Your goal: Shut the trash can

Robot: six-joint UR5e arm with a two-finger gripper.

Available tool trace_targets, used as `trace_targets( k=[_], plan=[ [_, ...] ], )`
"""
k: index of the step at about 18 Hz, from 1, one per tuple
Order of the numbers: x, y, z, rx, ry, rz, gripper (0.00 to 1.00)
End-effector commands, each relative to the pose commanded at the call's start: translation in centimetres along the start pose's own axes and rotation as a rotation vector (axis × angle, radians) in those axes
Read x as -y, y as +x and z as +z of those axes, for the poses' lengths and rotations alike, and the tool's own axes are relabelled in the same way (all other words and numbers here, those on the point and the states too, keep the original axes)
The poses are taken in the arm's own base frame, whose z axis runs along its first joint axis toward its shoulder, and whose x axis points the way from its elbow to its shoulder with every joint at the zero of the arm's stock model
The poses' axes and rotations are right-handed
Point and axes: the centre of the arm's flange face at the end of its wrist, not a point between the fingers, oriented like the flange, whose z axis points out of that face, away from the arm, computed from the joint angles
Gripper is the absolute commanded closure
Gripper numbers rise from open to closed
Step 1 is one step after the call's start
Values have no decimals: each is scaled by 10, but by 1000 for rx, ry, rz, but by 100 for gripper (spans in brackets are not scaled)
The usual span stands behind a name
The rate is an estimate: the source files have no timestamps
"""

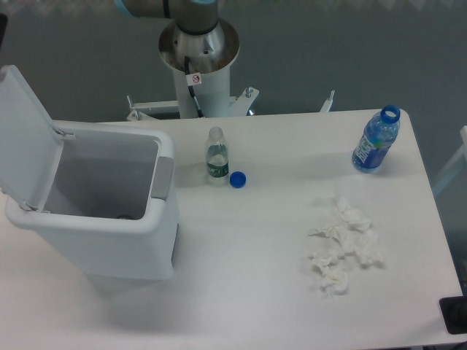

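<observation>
While its lid (25, 138) is standing open, the trash can (109, 226) is sitting at the left end of the white table (248, 292).
White rectangular bin, rounded corners; flat lid is tilting up and back on the left side, grey push tab (163, 177) is facing right, interior is showing grey. Gripper is lying outside the view, so its opening cannot be told; only the arm's base column (198, 65) is showing. Small clear bottle (216, 154), blue cap (237, 179), blue water bottle (376, 140), crumpled tissues (343, 248) are resting on the table.
</observation>
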Motion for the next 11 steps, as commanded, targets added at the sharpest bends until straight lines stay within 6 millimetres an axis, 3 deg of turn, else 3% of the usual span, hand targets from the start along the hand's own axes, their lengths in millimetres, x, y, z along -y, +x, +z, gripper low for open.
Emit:
trace_targets(
  k=[11],
  plan=[
    [-10, 16, 21, -35, -41, 23, 0]
  ],
)
